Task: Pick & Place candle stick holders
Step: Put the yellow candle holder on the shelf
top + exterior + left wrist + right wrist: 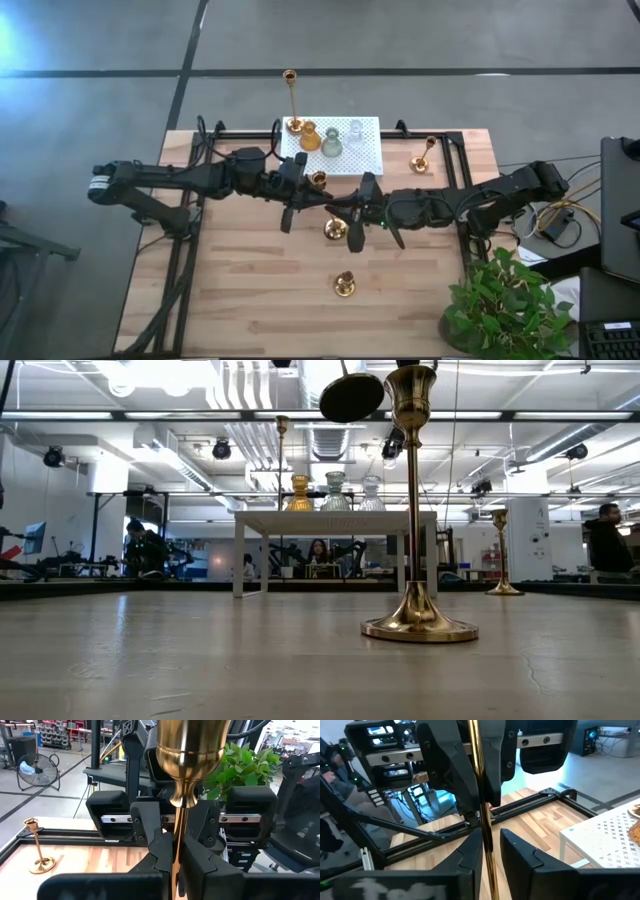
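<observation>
**Two arms meeting on one tall brass stick at mid-table**

The wooden table (250,300) is carrying a white perforated rack (365,150) at its far edge, where a tall brass stick (291,100), an amber glass holder (309,137), a grey-green glass holder (331,143) and a clear glass holder (355,130) are standing. Another brass stick (424,155) is sitting on the bare wood beside the rack, and a tall brass stick (344,285) is standing alone toward the near edge.

Both arms are reaching into the middle. The left gripper (292,195) is clamped on the thin stem of a tall candle stick holder (176,845), whose cup is showing close to the left wrist camera. That stem is running upright, crossing both sets of fingers at right angles. The right gripper (490,847) is facing the left one from the other side, its fingers sitting on either side of the same stem with a narrow gap still visible; whether they are already touching the brass I cannot tell.

Judging from this, a handover is under way, and the coming move depends on the stem staying centred between the right fingers.
</observation>
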### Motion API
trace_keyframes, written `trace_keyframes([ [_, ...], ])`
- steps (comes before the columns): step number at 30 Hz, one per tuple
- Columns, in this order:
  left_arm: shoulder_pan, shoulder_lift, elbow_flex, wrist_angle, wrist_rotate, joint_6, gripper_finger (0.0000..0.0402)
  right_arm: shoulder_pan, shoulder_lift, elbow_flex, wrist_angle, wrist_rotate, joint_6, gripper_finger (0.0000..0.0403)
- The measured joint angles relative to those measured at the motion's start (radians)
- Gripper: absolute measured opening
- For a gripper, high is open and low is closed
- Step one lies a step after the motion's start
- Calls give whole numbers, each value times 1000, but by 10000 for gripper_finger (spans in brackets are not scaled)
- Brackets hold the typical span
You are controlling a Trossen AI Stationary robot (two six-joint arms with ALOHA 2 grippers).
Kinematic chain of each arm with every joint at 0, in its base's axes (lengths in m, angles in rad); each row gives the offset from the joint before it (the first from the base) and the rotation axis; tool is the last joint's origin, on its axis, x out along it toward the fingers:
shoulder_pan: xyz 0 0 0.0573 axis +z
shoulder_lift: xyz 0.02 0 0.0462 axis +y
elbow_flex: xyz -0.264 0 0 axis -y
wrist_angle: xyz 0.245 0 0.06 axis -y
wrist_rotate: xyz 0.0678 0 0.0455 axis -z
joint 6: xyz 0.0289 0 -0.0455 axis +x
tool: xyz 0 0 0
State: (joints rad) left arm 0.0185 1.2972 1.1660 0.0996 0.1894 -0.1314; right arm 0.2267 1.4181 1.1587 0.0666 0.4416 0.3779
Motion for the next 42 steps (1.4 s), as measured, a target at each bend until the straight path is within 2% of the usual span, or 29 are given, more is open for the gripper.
trace_keyframes([
  [5,1,6,-1,-3,12,-11,21,0,0,-1,-1,-12,-43,18],
  [16,0,21,-2,3,27,-21,27,0,0,-2,-4,-4,-50,10],
  [22,0,23,-3,1,18,-48,105,-1,0,-2,3,7,-48,9],
  [30,3,20,-3,-11,-3,-21,188,-1,0,-2,1,24,-45,8],
  [37,50,-32,-3,-155,-98,11,264,5,-31,-1,-42,72,-48,8],
  [42,84,-118,-8,-308,-105,27,294,43,-123,-1,-245,221,-25,8],
])
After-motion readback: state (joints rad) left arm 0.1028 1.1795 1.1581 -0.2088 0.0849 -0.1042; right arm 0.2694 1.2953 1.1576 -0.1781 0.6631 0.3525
